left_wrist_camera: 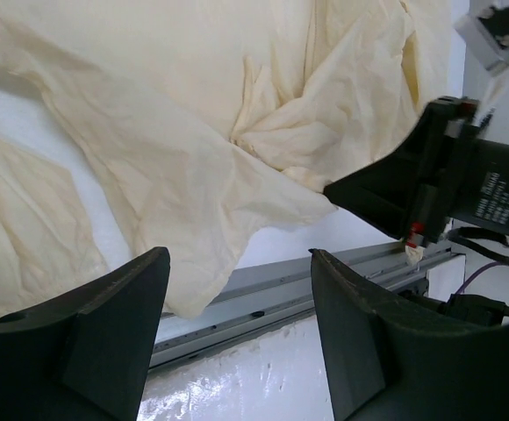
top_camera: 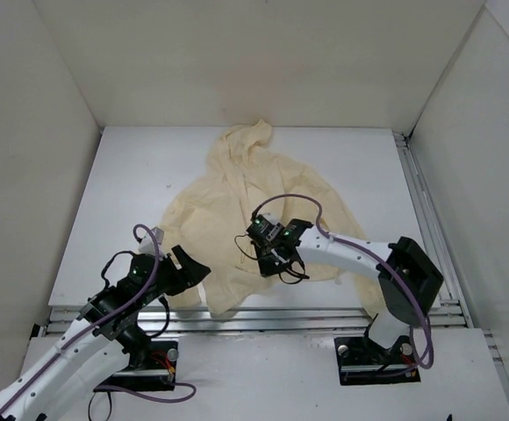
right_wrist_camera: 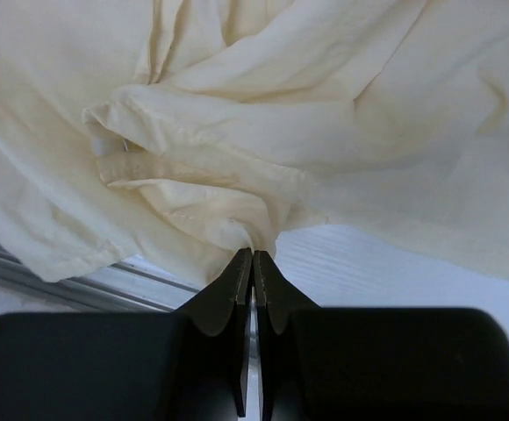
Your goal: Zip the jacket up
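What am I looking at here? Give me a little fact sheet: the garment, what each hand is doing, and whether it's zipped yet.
garment: pale yellow-cream hooded jacket, lying crumpled on the white table, hood pointing away from the arms
left hand: open, holding nothing, beside the jacket's near edge
right hand: closed, apparently pinching a fold of the jacket's front
zip: the pull cannot be made out, so zipped or not cannot be told
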Motion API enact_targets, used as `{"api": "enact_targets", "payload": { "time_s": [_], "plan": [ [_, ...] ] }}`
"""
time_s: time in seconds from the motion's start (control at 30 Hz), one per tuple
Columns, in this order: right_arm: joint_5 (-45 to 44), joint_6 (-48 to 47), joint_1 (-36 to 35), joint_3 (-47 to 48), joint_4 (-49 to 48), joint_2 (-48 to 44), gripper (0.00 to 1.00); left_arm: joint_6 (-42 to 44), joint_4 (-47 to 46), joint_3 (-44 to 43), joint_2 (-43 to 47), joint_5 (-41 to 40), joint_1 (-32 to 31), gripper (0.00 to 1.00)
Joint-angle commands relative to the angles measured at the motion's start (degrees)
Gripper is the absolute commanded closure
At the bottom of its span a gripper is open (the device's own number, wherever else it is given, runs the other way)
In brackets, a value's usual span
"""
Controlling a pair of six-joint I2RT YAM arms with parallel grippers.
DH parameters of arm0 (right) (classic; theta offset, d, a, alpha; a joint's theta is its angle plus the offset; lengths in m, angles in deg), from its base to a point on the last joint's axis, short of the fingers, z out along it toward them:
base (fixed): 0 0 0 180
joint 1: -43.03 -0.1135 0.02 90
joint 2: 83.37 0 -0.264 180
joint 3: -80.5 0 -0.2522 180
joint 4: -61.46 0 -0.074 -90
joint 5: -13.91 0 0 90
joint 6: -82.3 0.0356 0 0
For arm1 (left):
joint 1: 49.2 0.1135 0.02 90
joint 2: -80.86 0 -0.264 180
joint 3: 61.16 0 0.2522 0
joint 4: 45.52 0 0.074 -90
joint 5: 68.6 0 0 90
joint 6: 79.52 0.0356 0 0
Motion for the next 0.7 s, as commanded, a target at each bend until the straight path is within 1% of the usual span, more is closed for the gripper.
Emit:
{"api": "enact_targets", "payload": {
  "time_s": [0.0,0.07,0.2,0.3,0.33,0.37,0.4,0.43,0.5,0.6,0.67],
  "plan": [
    [-2.24,3.03,-0.16,-3.05,-0.69,-6.00,1.00,-0.79,-1.86,-0.33,-0.74,0.55,0.46,0.39],
    [-2.15,3.73,-0.95,-4.64,-0.78,-6.62,1.00,-0.61,-2.29,-0.41,-1.26,1.17,0.46,0.39],
    [-1.98,4.43,-5.42,-5.52,-1.04,-5.84,1.00,-0.61,-3.17,-0.06,-2.58,1.87,0.46,0.39],
    [0.57,3.56,-7.54,-5.09,-1.13,-5.66,1.00,-0.79,-4.75,-0.67,-5.64,3.36,0.46,0.39],
    [0.75,3.56,-7.72,-4.82,-1.05,-6.18,0.98,-0.61,-5.45,-1.03,-6.79,3.89,0.46,0.39],
    [-0.04,3.99,-7.64,-4.47,-1.05,-6.71,0.86,-0.35,-5.81,-1.38,-8.02,4.24,0.46,0.39],
    [-0.91,5.48,-7.55,-4.56,-0.96,-8.28,0.78,-0.26,-6.25,-2.16,-10.47,4.51,0.46,0.40],
    [-3.36,6.27,-7.64,-4.38,-0.96,-8.99,0.67,-0.17,-7.21,-2.43,-11.80,5.47,0.46,0.39],
    [-4.78,8.04,-6.50,-4.21,-0.87,-9.52,0.62,-0.61,-8.36,-3.40,-15.22,6.61,0.46,0.40],
    [-6.02,9.62,-3.86,-3.85,-0.61,-8.39,0.61,-1.66,-10.12,-5.06,-19.62,7.41,0.46,0.40],
    [-7.60,10.15,-2.98,-3.50,-0.61,-6.90,0.56,-2.01,-10.21,-5.95,-22.51,6.97,-0.07,0.40]
  ]
}}
